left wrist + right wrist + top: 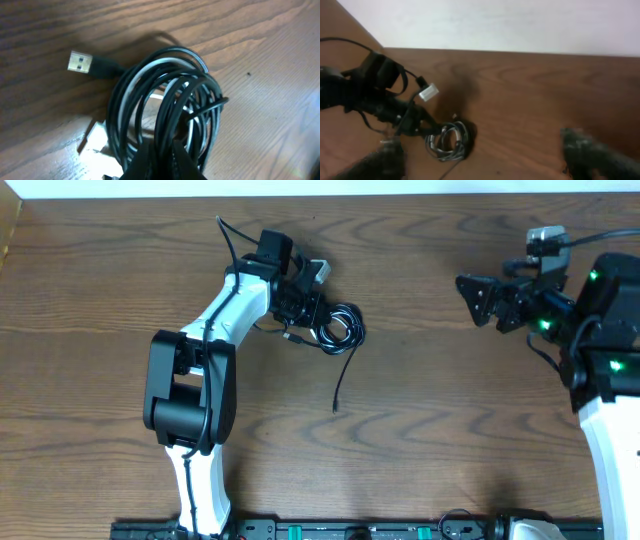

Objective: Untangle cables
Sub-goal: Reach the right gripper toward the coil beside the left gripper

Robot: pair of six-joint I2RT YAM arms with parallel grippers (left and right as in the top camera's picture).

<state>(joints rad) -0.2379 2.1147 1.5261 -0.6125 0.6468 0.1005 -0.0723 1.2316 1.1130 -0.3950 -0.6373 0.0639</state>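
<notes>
The left gripper (pixel 165 161) is clenched on the cables (pixel 165 95), a glossy black-and-white coil just ahead of its fingertips (a flat silver USB plug (pixel 80 62) sticks out beyond). The right gripper (pixel 470 298), jaws spread, holds nothing, well apart over the wood-grain table (pixel 420 400).

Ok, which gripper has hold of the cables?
The left gripper, shut on the coiled cables; the right gripper is open, well apart from them, holding nothing.
</notes>
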